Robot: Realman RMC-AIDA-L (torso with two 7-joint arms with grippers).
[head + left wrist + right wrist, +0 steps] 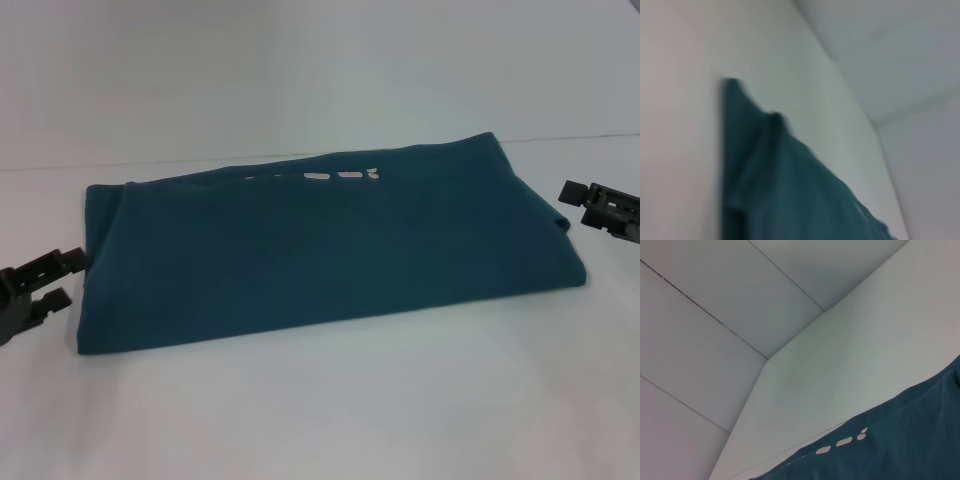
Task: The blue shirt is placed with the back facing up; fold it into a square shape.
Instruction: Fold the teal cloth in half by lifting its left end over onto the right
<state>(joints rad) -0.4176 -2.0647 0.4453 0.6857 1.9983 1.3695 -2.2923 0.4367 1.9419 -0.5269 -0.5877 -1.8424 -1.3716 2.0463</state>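
White table [320, 420], blue shirt [320, 250] folded into a long band between both grippers, white lettering [330, 177] peeking at its far edge, left gripper [48, 282] released beside one end, right gripper [578, 205] at the other, grip unclear

the light is soft and even, and it seems to come from above. the white table [320, 420] looks bright but has no shiny glare spots. the blue shirt [320, 250] throws only a thin, faint shadow along its near edge. the head view is a little hazy, and the far part of the table fades into a pale grey. the left wrist view is very blurry, so the blue shirt has smeared edges there. the right wrist view is clearer, with sharp thin lines on the wall [715, 315] and small white marks on the cloth.
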